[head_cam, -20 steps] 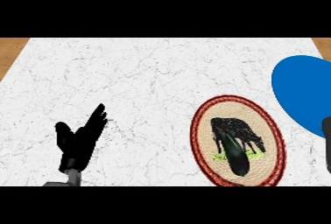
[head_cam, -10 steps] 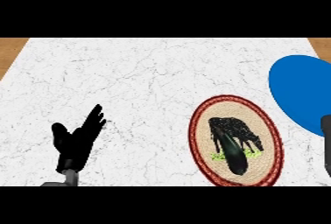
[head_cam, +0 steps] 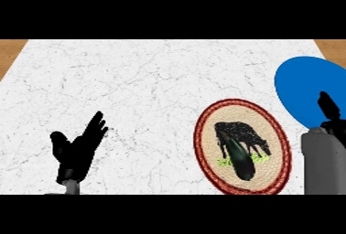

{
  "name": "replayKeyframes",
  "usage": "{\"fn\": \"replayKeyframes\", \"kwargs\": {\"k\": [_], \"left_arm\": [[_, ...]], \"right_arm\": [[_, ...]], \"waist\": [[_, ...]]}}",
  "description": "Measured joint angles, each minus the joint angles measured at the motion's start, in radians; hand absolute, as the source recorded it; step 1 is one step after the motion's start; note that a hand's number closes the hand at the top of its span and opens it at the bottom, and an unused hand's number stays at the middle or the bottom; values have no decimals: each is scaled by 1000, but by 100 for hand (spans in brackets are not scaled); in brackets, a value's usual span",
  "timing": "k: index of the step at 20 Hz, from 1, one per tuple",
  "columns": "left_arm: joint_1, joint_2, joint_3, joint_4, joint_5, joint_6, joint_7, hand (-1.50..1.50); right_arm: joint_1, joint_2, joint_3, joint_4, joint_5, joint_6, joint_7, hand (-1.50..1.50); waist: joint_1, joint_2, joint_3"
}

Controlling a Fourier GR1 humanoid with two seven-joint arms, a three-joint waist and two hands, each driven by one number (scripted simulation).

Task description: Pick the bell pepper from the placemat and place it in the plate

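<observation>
My right robot hand [head_cam: 329, 106] has risen over the blue plate [head_cam: 304, 87]; its grip is unclear. The pepper [head_cam: 240, 157] waits ungrasped on the placemat [head_cam: 270, 137]. Left robot hand [head_cam: 78, 148] rests open.

On the white marbled counter [head_cam: 155, 91] we see an oval placemat [head_cam: 270, 132] with a red rim at the near right, and a dark, elongated bell pepper [head_cam: 240, 160] lies on it. Our left hand [head_cam: 78, 148] rests open at the near left, fingers up. Our right hand [head_cam: 331, 112] shows at the right edge, over the blue plate [head_cam: 300, 84]; its fingers are hard to make out.
</observation>
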Motion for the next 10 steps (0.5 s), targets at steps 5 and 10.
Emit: {"fn": "replayKeyframes", "kwargs": {"k": [5, 10], "left_arm": [[-1, 1, 5, -8, 2, -10, 5, 0], [-8, -3, 7, 5, -4, -19, -5, 0]], "right_arm": [[163, 70, 173, -184, -61, 18, 26, -150], [279, 91, 302, -245, 13, 30, 152, -150]], "waist": [[3, 2, -2], [7, 2, -2]]}}
